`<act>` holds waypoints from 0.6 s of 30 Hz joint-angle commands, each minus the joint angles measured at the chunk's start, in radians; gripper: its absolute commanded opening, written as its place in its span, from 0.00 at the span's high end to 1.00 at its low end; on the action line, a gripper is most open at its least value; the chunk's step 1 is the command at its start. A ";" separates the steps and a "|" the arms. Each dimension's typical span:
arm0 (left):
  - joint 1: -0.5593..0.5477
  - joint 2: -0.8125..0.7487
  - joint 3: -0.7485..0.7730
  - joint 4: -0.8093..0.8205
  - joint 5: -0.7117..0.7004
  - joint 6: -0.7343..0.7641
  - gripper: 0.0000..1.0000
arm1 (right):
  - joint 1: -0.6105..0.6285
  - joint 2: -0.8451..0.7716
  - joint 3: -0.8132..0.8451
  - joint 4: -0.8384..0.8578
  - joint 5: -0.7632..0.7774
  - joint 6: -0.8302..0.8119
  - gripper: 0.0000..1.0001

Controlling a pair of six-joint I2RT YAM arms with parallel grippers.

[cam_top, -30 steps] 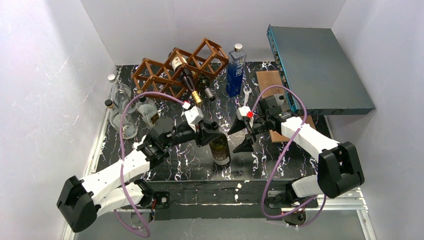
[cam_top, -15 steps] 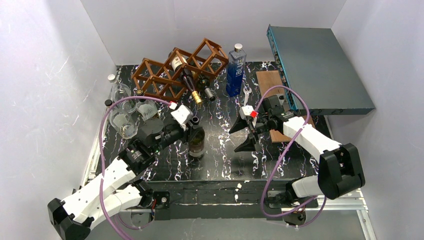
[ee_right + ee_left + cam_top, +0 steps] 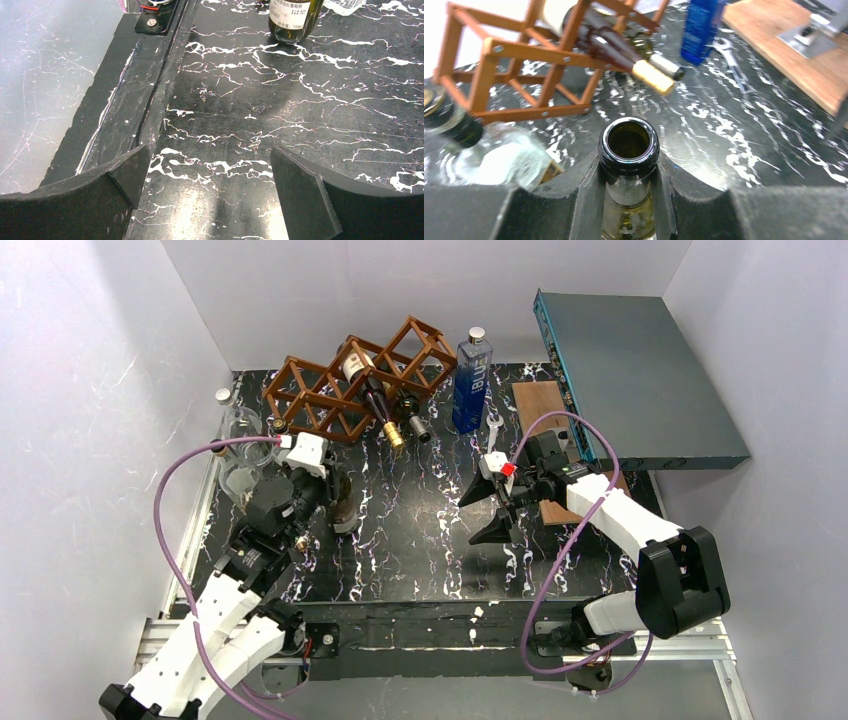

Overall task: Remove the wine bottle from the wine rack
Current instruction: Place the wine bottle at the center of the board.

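Left jaws are clamped tight on the neck of the dark green glass wine bottle [image 3: 629,150], just under the lip of its open mouth. The bottle hangs upright straight below them. It is out of the reddish-brown wooden lattice wine rack [image 3: 534,52], which sits just ahead of the jaws. Can't tell whether the base touches the black white-veined marble worktop [image 3: 420,550] or is just clear of it. Right jaws are spread fully wide, holding nothing, over bare worktop well apart from the left jaws.

Risks from here:
- Clear glass bottles [image 3: 499,160] sit just beside the left jaws, on their left. Any sideways drift and the held bottle clips them and they topple.
- Grip is on the neck only, with all the mass below. A quick move means swing, or the neck slipping through the jaws.
- Letting go before the base is flat on the worktop tips the bottle. The mouth is uncorked, so anything inside spills.
- Capped necks of the racked dark bottles [image 3: 651,77] stick out ahead of the jaws. Pushing forward hits them.
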 commanded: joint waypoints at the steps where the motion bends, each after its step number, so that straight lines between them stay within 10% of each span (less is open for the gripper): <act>1: 0.073 -0.027 -0.005 0.096 -0.069 -0.027 1.00 | -0.012 -0.016 -0.007 0.026 -0.014 -0.008 0.00; 18: 0.235 -0.023 -0.041 0.118 -0.159 -0.052 1.00 | -0.015 -0.012 -0.014 0.033 -0.010 -0.010 0.00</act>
